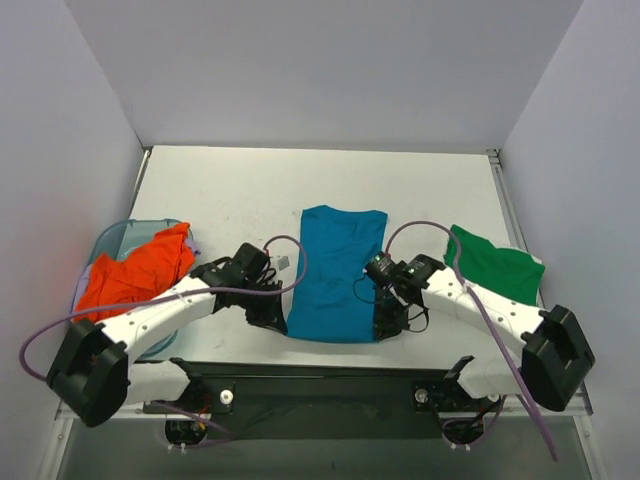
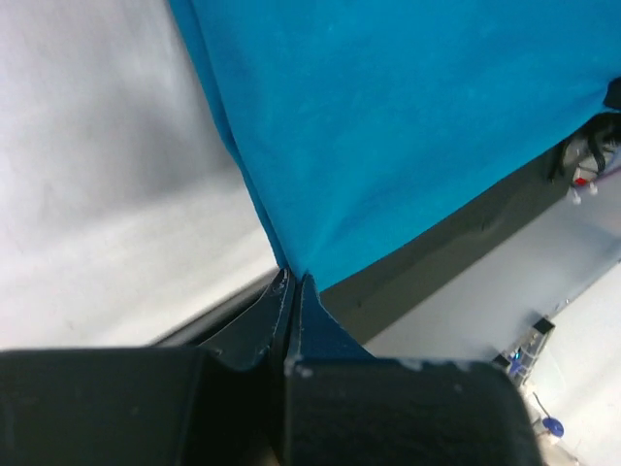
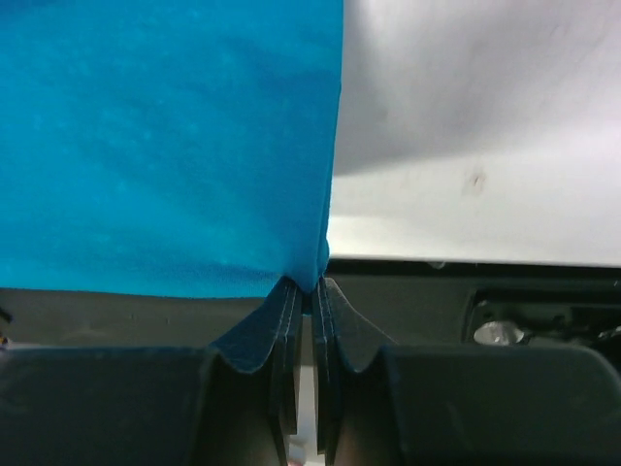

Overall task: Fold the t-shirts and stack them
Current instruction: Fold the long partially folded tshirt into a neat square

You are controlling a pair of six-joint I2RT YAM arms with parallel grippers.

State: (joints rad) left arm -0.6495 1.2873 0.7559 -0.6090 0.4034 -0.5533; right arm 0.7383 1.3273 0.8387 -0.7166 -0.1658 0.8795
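A: So, where does the teal-blue t-shirt point(image 1: 335, 270) lie?

B: Its far part on the white surface point(image 1: 230, 195), its near end held up off it, collar end away from the arm bases, bottom hem nearest them. Both arms reach in to that hem, one at each side.

A: What is the left end effector point(image 2: 293, 283) doing?

B: It is pressed together on the teal-blue t-shirt's left hem corner. In the left wrist view the cloth runs straight down into the closed fingers, drawn to a point where they bite.

A: And the right end effector point(image 3: 309, 287)?

B: Much the same at the right hem corner. It pinches a narrow tip of teal cloth (only a thin slit shows between the two sides), and the hem stretches away level from there.

A: Anything else around it?

B: A green t-shirt point(image 1: 495, 265) lies to the right of the teal-blue t-shirt, apart from it, partly covered by the right arm. Well to the left of the teal-blue t-shirt, an orange t-shirt point(image 1: 135, 270) sits bunched up, spilling over the rim of a light blue basket point(image 1: 120, 232).
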